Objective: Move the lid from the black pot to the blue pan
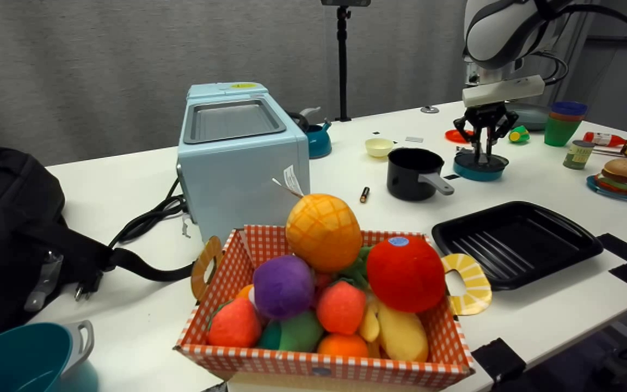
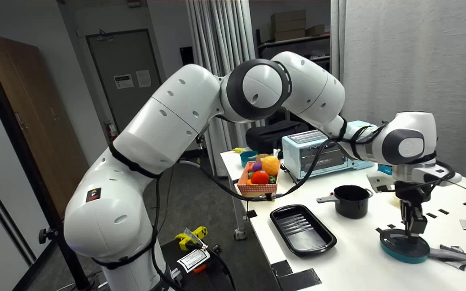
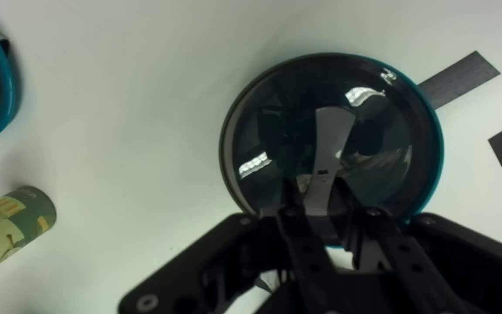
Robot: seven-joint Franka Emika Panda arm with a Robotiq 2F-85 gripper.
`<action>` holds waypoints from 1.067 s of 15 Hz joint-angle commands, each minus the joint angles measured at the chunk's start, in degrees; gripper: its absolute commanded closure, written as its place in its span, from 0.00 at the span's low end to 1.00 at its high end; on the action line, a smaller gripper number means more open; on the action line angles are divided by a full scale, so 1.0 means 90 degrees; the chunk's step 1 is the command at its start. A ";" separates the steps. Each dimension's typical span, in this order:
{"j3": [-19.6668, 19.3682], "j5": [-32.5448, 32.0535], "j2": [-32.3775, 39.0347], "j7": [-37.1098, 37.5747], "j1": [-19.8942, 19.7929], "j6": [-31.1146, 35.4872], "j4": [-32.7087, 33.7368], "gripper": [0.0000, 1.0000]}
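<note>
Lid (image 3: 299, 131): seen resting atop the blue pan (image 1: 478, 173).
Jaws: positioned on both sides of the lid's handle (image 3: 333, 131); whether it is gripped cannot be told.
Black pot (image 2: 352, 207): shown nearby on the desk (image 2: 358, 238), its interior exposed.
Ridged tray (image 1: 515, 245): laid near the fruit basket (image 1: 270, 361).

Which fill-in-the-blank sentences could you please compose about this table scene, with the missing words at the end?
The round, dark, shiny lid covers the shallow, round, blue ____.
The long handle of the deep, round, black pot is ____ in colour.
The boxy toaster oven is light ____ in colour.
In the wrist view, the black two-fingered hand has its fingers on both ____ of the lid's handle.
Missing words: pan; grey; blue; sides.
</note>
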 commanded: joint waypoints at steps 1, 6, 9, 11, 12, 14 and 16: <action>0.0020 0.0045 -0.0035 0.0041 -0.0051 -0.0056 -0.0031 0.44; 0.0039 0.0061 -0.0274 -0.0033 -0.0052 0.0073 -0.0231 0.06; 0.0040 0.0054 -0.0631 -0.0093 -0.0036 0.0302 -0.0556 0.00; 0.0028 0.0021 -0.0949 -0.0147 -0.0008 0.0498 -0.0856 0.00; 0.0030 0.0019 -0.1116 -0.0181 -0.0006 0.0615 -0.1021 0.00; 0.0062 0.0027 -0.1520 -0.0296 -0.0003 0.0827 -0.1432 0.00; 0.0070 0.0002 -0.1966 -0.0404 0.0035 0.1123 -0.1933 0.00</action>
